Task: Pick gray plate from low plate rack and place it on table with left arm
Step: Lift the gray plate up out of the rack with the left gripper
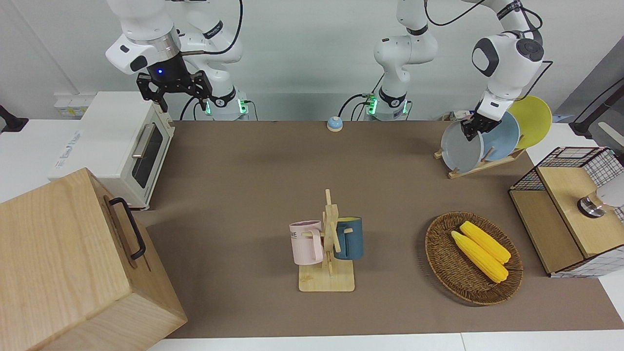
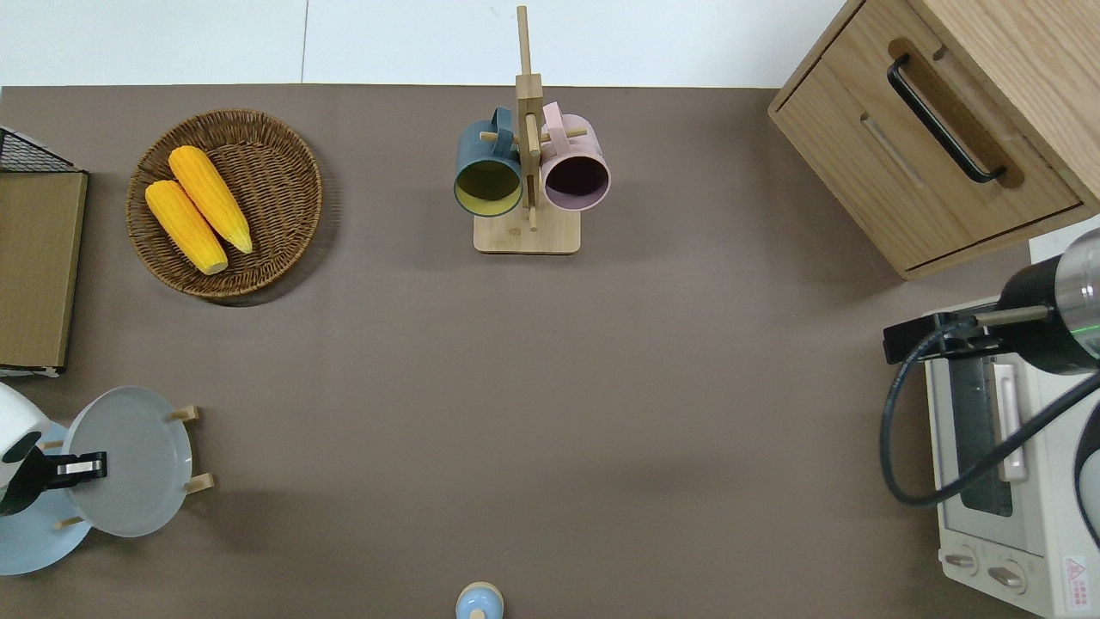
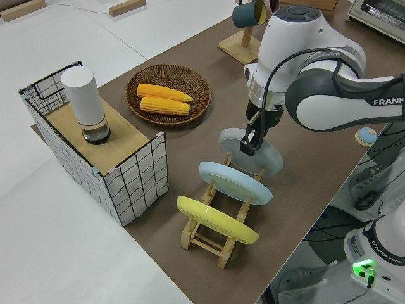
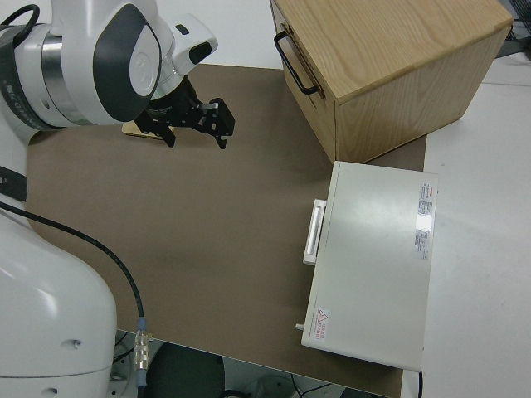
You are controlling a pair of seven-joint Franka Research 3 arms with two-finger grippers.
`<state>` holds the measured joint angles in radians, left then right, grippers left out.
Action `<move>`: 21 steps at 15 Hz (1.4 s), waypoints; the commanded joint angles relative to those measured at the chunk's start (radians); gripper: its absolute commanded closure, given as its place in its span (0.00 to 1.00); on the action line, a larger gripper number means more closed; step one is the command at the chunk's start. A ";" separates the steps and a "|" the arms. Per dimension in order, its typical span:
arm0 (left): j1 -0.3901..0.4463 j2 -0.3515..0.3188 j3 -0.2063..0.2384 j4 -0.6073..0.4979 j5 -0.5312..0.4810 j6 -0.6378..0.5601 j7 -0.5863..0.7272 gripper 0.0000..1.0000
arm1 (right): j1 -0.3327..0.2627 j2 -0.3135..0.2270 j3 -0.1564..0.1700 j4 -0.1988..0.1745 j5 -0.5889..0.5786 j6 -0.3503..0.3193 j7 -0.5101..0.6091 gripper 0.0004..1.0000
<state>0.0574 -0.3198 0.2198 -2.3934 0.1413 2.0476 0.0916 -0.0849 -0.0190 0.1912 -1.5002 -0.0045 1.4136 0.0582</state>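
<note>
Left gripper [image 1: 474, 128]: clamped on the gray plate's [image 1: 460, 146] upper rim.
Plate: leaned in the low plate rack [image 1: 480, 165] — blue plate [image 1: 504, 136] just beside.
Table [image 1: 253, 185]: brown matting, open beside the rack.
Around: corn basket [image 1: 473, 258], mug stand [image 1: 327, 248].
Right arm: parked.

Gray plate [image 1: 461, 146] tilted in low plate rack [image 1: 480, 163], brown table [image 1: 273, 175]

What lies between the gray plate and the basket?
Nothing: in the overhead view only bare table runs from the gray plate, gripped by the left gripper, to the basket.
</note>
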 commanded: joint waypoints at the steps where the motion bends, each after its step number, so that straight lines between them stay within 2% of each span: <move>1: 0.001 -0.030 0.000 -0.036 0.020 0.022 0.007 1.00 | -0.007 -0.002 0.007 0.006 0.006 -0.015 0.000 0.01; 8: -0.004 -0.050 -0.016 -0.012 0.018 -0.004 -0.006 1.00 | -0.007 -0.002 0.007 0.006 0.006 -0.015 0.000 0.01; 12: -0.013 -0.056 -0.022 0.065 0.018 -0.114 -0.007 1.00 | -0.007 -0.002 0.005 0.006 0.006 -0.015 -0.001 0.01; 17: -0.013 -0.071 -0.095 0.163 0.018 -0.251 -0.062 1.00 | -0.007 -0.002 0.007 0.006 0.006 -0.015 0.000 0.01; 21: -0.014 -0.096 -0.154 0.172 -0.029 -0.299 -0.136 1.00 | -0.007 -0.002 0.005 0.006 0.006 -0.015 0.000 0.01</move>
<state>0.0555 -0.3913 0.0903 -2.2289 0.1433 1.7941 0.0183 -0.0849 -0.0190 0.1912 -1.5002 -0.0045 1.4136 0.0582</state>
